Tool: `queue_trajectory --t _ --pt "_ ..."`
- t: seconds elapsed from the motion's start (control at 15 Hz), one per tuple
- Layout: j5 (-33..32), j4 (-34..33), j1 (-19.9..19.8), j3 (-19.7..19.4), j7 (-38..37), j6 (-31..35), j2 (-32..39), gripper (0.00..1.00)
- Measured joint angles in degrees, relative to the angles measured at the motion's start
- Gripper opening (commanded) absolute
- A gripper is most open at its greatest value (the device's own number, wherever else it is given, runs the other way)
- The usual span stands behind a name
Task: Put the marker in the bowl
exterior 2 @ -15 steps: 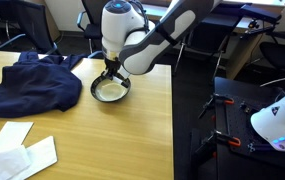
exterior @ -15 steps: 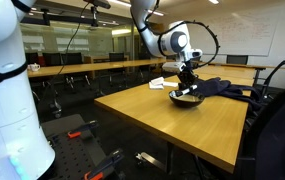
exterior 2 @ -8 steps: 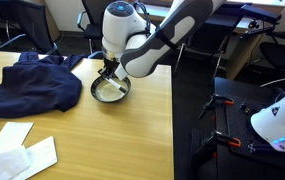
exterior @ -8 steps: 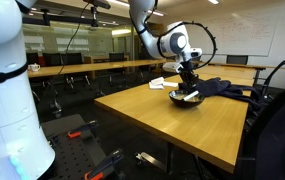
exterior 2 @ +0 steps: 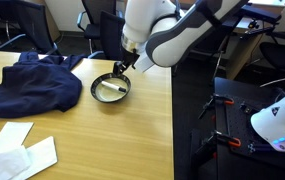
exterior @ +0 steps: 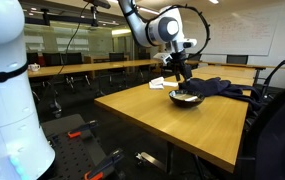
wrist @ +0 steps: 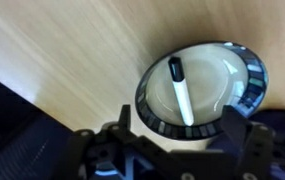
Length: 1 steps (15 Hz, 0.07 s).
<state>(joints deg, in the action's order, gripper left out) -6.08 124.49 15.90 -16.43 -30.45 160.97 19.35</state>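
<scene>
The marker (wrist: pixel 181 95) lies in the bowl (wrist: pixel 250 80); the gripper (exterior 2: pixel 123 68) hovers above, fingers wide and empty. Placing looks done, so only a clean retreat seems left.

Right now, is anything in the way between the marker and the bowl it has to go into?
Nothing visible: the white marker with a black cap lies inside the dark-rimmed round bowl, and the gripper hangs open above it.

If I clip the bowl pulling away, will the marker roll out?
Probably not: the marker is a slim cylinder, apt to roll, but it lies flat inside the bowl, whose raised rim should contain it. The bowl looks wide and shallow, so it would likely slide rather than tip.
</scene>
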Motion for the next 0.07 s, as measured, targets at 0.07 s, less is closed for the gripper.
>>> queue_trajectory --t 0.07 --pt "0.0 2.9 -0.4 0.6 0.3 -0.9 -3.2 1.00"
